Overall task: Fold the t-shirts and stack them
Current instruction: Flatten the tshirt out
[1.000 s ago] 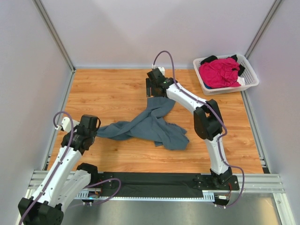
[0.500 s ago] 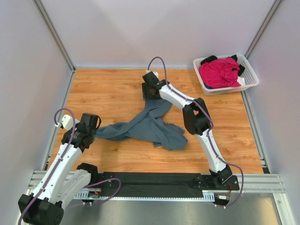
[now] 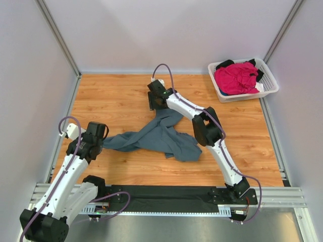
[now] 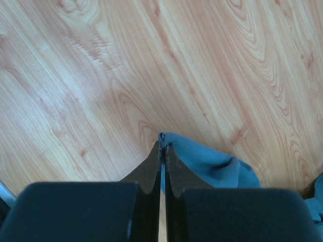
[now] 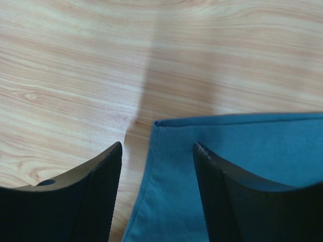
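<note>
Two arms work over a wooden table (image 3: 121,96), their bases at the near edge. Nearest, on the left side, the left gripper (image 3: 103,142) is low over the wood with its jaws pressed together. Its wrist view shows the left gripper (image 4: 162,146) clamped on a small tip of the grey shirt (image 4: 212,161), which pokes up just past the fingertips while the rest trails off to the right.

From that pinched end the grey shirt (image 3: 161,136) lies crumpled across the middle of the table in a rough three-pointed shape. One arm of cloth runs left to the left gripper, a wider lobe lies toward the near right, and a third reaches to the far side.

At that far end the right gripper (image 3: 153,105) points down over the cloth. In its wrist view the right gripper (image 5: 157,146) has its jaws apart. A hemmed corner of the grey shirt (image 5: 242,151) lies flat on the wood between them, gripped by neither finger.

Farthest away, in the far right corner, stands a white basket (image 3: 271,80), well apart from the grey shirt. A bunched pink shirt (image 3: 235,76) fills it, with a black shirt (image 3: 224,64) showing at its edges.
</note>
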You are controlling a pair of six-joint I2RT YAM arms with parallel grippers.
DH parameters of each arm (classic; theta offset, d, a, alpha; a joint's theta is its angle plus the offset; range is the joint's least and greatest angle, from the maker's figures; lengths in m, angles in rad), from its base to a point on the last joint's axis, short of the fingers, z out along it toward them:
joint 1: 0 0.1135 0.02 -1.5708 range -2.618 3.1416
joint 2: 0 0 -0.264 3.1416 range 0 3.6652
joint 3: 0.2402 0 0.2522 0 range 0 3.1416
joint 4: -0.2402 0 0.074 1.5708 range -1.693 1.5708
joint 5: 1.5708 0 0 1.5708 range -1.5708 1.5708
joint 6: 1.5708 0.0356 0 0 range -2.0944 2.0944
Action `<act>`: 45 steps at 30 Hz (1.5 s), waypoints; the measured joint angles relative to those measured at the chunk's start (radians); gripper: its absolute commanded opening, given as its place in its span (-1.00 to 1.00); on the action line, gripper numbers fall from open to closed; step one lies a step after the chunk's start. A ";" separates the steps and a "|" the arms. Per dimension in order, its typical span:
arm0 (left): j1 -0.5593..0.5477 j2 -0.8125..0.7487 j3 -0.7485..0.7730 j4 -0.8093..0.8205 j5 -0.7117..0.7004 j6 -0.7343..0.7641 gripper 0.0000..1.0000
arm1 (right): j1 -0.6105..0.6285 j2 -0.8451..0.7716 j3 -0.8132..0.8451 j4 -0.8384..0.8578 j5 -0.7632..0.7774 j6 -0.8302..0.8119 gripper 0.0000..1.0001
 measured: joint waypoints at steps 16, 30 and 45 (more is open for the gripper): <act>0.071 0.014 0.005 0.043 0.011 0.105 -1.00 | 0.005 0.057 0.084 -0.021 0.098 -0.074 -0.99; 0.180 0.207 0.620 0.182 0.115 0.583 -1.00 | -0.011 -0.450 0.087 0.083 0.245 -0.296 -0.99; 0.180 0.210 1.346 0.034 0.216 0.955 -1.00 | 0.269 -0.920 0.088 0.373 0.539 -0.798 -1.00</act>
